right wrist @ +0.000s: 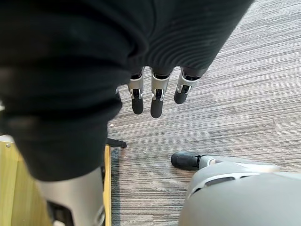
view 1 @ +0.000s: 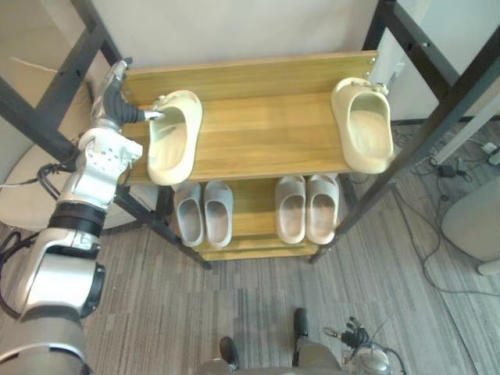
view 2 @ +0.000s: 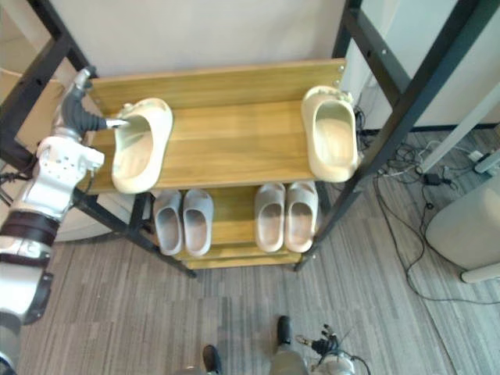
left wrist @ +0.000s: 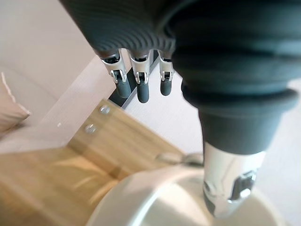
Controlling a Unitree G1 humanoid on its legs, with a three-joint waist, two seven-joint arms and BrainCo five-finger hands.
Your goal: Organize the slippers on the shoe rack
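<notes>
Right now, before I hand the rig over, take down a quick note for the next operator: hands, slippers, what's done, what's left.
Left robot hand: open, fingers straight, thumb down on the left cream slipper at the left end of the top shelf.
Right robot hand: open, empty, hanging low over the floor.
Right cream slipper: at the right end of the top shelf, well apart from its mate.
Done: left grey pair and right grey pair sit side by side on the lower shelf.
Left: probably bring the two cream slippers together as a pair.
</notes>
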